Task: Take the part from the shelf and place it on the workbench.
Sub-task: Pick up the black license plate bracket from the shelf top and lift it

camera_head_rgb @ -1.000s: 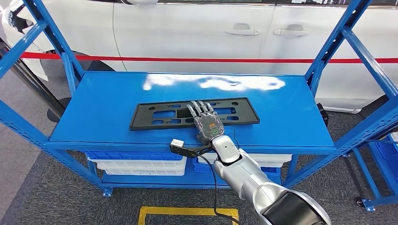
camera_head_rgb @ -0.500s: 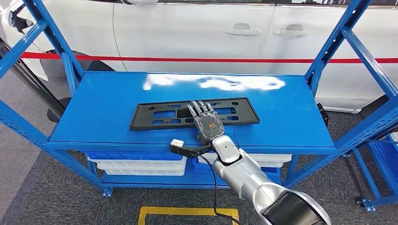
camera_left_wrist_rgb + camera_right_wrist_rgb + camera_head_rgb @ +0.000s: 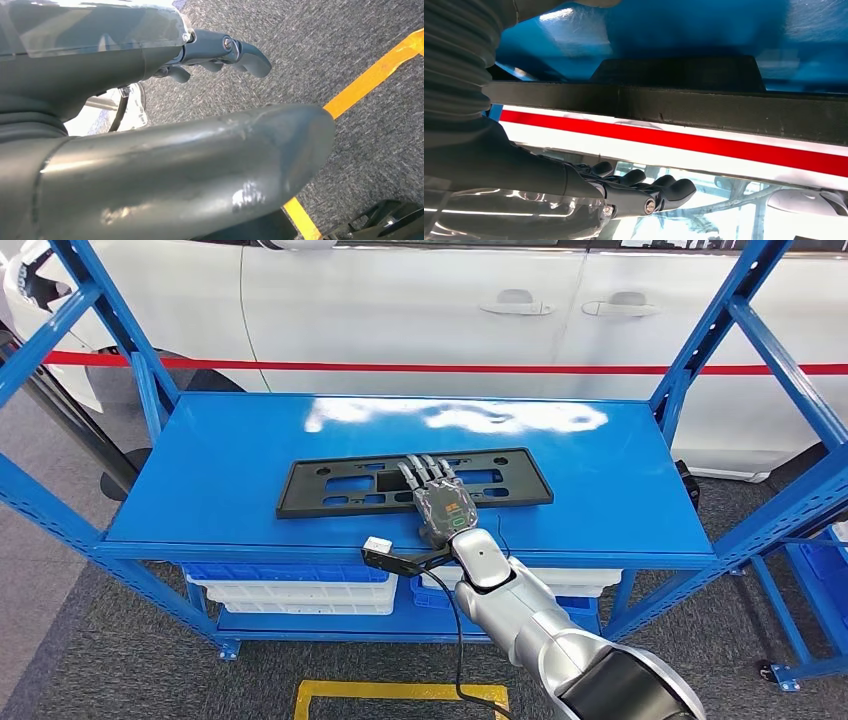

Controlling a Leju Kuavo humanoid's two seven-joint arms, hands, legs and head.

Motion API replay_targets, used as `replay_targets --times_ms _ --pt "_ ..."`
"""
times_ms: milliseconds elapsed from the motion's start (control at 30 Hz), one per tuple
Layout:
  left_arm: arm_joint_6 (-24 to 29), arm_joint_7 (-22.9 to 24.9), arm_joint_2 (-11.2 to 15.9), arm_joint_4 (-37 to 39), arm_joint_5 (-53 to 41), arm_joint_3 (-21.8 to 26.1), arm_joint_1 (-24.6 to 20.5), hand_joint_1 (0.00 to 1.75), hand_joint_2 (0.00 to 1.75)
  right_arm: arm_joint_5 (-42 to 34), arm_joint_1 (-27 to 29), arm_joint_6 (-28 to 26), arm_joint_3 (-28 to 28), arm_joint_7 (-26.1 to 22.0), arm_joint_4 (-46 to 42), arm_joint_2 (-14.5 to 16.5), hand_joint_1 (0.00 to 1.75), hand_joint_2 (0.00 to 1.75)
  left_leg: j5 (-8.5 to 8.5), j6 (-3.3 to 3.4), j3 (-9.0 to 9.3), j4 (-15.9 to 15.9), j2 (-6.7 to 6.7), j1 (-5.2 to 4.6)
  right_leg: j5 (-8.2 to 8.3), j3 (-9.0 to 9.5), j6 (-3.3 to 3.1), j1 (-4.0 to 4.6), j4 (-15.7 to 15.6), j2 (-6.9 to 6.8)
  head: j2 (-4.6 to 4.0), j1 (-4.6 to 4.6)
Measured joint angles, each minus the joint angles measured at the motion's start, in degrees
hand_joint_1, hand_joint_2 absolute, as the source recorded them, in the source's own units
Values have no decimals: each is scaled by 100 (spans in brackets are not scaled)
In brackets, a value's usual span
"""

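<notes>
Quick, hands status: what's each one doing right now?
Left hand: fingers curled, holding nothing, hanging above the floor.
Right hand: fingers lie on the black part; grip cannot be told.

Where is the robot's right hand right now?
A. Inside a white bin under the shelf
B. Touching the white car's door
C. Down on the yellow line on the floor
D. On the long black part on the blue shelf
D. In the head view the right hand lies with its fingers stretched over the near edge of the black part, which lies flat on the blue shelf.
</notes>
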Motion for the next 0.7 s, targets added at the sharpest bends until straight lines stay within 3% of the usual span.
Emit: replay_targets --times_ms 700 --pt "0 -1 0 0 0 0 0 0 0 0 -1 0 0 1 0 0 0 175 0 0 0 0 0 0 0 0 0 0 0 0 -1 0"
